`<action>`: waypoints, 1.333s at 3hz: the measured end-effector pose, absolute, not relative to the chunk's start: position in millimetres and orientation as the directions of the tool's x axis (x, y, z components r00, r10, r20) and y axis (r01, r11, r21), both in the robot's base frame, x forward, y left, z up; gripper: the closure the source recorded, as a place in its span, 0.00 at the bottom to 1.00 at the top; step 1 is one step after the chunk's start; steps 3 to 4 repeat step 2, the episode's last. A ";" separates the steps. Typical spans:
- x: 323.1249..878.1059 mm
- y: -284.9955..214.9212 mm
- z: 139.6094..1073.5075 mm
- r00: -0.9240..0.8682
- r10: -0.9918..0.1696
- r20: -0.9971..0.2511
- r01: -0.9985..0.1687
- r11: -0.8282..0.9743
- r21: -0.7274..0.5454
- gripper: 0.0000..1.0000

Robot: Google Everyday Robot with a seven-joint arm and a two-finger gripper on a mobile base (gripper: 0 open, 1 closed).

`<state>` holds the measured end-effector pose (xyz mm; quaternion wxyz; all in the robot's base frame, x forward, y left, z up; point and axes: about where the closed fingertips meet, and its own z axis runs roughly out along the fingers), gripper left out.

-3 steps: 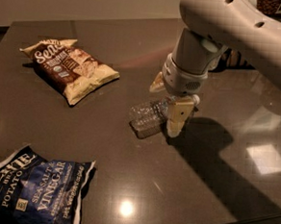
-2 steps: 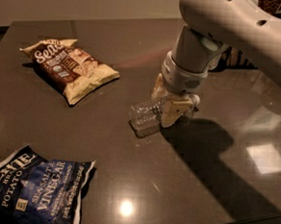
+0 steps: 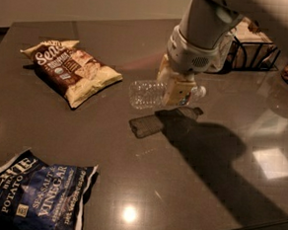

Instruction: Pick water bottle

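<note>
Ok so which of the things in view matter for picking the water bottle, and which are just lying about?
Part of the job:
- water bottle, held on its side
- pincer, closed on the bottle

Just lying about:
- brown and cream snack bag
- blue salt and vinegar chip bag
- wire rack at the far right

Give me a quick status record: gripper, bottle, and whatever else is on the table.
gripper: upper middle of the view, above the table, jaws closed on the water bottle
water bottle: held lying sideways, clear of the surface, its shadow apart below it
table: dark and glossy
brown snack bag: far left, lying flat
blue chip bag: near left corner, partly cut off by the view's edge
wire rack: far right, behind the arm
</note>
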<state>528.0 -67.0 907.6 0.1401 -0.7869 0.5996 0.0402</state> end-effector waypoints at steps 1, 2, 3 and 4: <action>538.7 -61.6 961.2 0.296 -0.924 -0.243 -0.946 -0.250 -0.205 1.00; 538.7 -61.6 961.2 0.296 -0.924 -0.243 -0.946 -0.250 -0.205 1.00; 538.7 -61.6 961.2 0.296 -0.924 -0.243 -0.946 -0.250 -0.205 1.00; 538.7 -61.6 961.2 0.296 -0.924 -0.243 -0.946 -0.250 -0.205 1.00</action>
